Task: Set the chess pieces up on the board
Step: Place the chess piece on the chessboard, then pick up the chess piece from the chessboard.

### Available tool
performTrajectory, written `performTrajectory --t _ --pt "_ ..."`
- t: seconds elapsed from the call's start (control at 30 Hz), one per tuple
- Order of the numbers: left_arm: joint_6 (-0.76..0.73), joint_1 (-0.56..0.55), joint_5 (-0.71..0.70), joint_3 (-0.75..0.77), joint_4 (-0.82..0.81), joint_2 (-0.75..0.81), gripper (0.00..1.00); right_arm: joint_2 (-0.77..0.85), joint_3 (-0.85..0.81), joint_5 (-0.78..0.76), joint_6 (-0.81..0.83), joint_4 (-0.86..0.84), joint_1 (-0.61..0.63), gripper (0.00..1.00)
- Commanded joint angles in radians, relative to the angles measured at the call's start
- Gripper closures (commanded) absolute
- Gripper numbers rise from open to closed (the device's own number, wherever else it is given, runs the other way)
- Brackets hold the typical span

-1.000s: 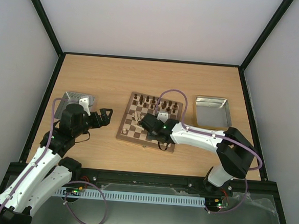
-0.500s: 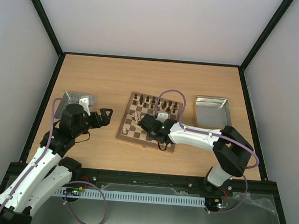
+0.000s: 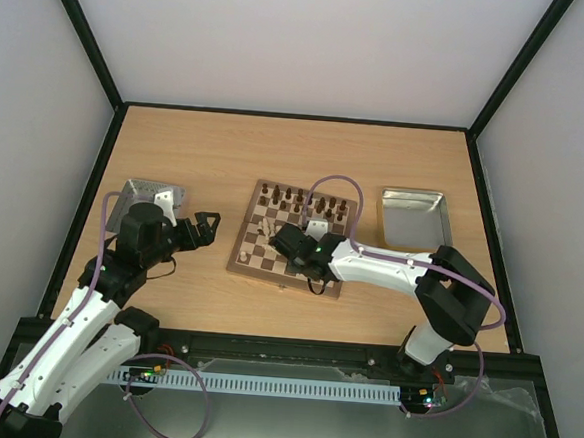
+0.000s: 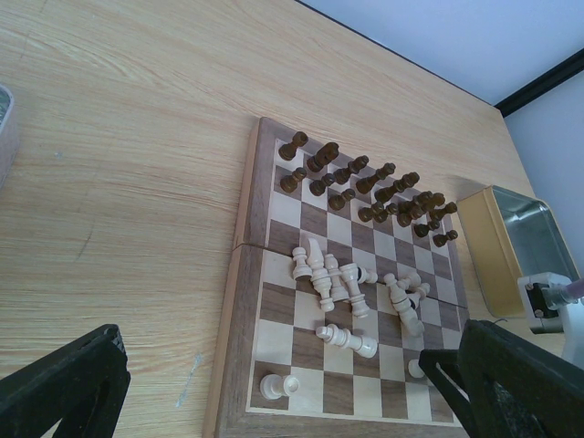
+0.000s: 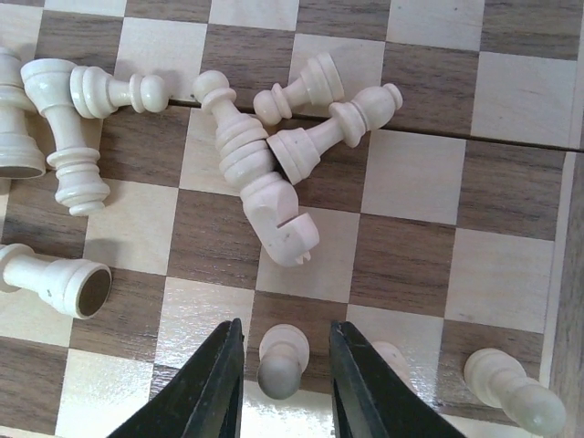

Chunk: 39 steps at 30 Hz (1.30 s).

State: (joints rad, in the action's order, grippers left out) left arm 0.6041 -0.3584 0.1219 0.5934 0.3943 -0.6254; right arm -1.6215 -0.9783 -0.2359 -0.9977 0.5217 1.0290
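The board (image 3: 268, 278) lies mid-table. Dark chess pieces (image 4: 365, 182) stand in two rows along its far side. Cream chess pieces (image 4: 333, 283) lie toppled in its middle, and one (image 4: 276, 385) stands at the near left corner. My right gripper (image 5: 285, 365) hangs low over the board's near row (image 3: 311, 274). It is open, its fingers on either side of an upright cream pawn (image 5: 281, 359) with a gap on each side. A fallen knight (image 5: 274, 205) lies just beyond. My left gripper (image 3: 203, 228) is wide open left of the board, holding nothing.
An empty metal tray (image 3: 413, 219) sits right of the board, gold-sided in the left wrist view (image 4: 497, 242). A second grey tray (image 3: 152, 191) lies at the left, partly under my left arm. Two more cream pawns (image 5: 511, 388) stand on the near row right of my right gripper.
My right arm has edged slightly left over the board and its jaws have parted around the pawn. The left arm has stayed still.
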Motion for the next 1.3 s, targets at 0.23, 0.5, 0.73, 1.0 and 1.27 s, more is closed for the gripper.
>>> performTrajectory --t 0.23,0.5,0.73,1.0,1.27 --pt "-0.006 0.007 -0.015 -0.001 -0.004 -0.007 0.0 0.036 -0.065 -0.032 0.034 0.001 0.008 0.7" --pt "-0.005 0.006 -0.019 0.0 0.0 -0.008 0.0 -0.061 -0.138 0.168 0.203 -0.116 0.008 0.69" --pt "-0.001 0.007 -0.021 -0.002 0.001 -0.005 0.0 -0.137 -0.172 0.166 0.274 -0.127 0.008 0.67" --pt "-0.002 0.007 -0.019 -0.001 0.001 -0.007 0.0 -0.171 -0.204 0.127 0.35 -0.114 0.008 0.69" --pt "-0.001 0.007 -0.021 -0.001 0.001 -0.006 0.0 -0.175 -0.224 0.121 0.395 -0.113 0.008 0.69"
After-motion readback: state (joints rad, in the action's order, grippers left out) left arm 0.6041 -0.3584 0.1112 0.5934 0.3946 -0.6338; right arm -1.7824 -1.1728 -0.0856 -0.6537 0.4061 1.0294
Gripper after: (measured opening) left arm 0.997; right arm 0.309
